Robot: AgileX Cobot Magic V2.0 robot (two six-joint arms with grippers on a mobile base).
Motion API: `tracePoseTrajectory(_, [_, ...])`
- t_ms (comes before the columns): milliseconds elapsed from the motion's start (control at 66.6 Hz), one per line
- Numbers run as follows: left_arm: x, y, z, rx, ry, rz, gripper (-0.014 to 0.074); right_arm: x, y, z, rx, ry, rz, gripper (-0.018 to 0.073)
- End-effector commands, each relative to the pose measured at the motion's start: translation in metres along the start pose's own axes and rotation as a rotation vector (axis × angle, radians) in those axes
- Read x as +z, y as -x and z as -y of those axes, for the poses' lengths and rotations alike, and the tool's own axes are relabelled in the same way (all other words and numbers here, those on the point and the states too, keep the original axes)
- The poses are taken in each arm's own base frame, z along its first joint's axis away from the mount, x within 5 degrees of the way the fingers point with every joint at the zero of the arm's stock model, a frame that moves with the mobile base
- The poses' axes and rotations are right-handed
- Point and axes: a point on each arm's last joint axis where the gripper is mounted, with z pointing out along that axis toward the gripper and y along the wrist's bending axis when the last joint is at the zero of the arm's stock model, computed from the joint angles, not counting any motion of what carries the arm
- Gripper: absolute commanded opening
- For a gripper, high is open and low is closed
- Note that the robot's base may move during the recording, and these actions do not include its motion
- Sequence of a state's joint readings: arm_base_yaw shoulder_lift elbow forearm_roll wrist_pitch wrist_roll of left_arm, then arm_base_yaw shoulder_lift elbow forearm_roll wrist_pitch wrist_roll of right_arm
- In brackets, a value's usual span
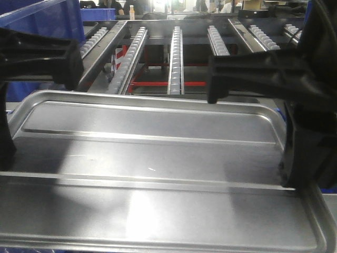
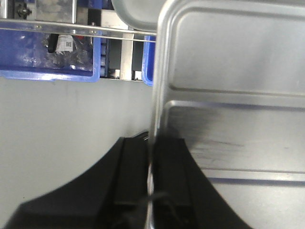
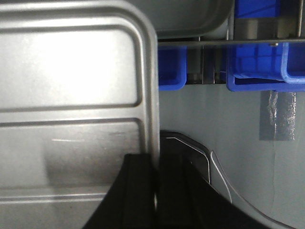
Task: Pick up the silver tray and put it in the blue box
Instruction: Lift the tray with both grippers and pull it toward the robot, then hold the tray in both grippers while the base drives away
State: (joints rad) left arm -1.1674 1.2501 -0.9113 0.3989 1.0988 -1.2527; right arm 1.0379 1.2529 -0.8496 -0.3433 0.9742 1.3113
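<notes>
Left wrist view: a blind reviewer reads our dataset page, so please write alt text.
The left gripper clamps the rim of the silver tray, which fills the right half. Left of it lies a grey surface, with blue bins behind a metal rail at the top.

Roller rails (image 1: 176, 58) with red bars (image 1: 197, 83) beneath; grey floor (image 2: 62, 124) bearing a tape patch (image 3: 276, 114).

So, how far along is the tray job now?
Done: the left gripper and right gripper are shut on opposite rims of the silver tray. In hand: the tray is held between them, outside any box. Left: setting it inside the blue box, partly visible at the front view's upper left.
</notes>
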Motion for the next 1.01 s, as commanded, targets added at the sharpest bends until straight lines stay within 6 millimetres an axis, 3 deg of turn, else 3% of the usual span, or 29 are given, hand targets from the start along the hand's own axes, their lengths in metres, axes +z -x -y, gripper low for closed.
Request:
tracePoseTrajectory(0, [-0.0132, 0.0055, 0.0036, -0.013, -0.069, 0.050, -0.0009, -0.0148, 0.0088, -0.0059, -0.004, 0.095, 0.068, 0.0069])
tracePoseTrajectory(991, [-0.0132, 0.0055, 0.0036, -0.013, -0.069, 0.050, -0.0009, -0.0148, 0.0088, -0.0059, -0.004, 0.095, 0.068, 0.0069])
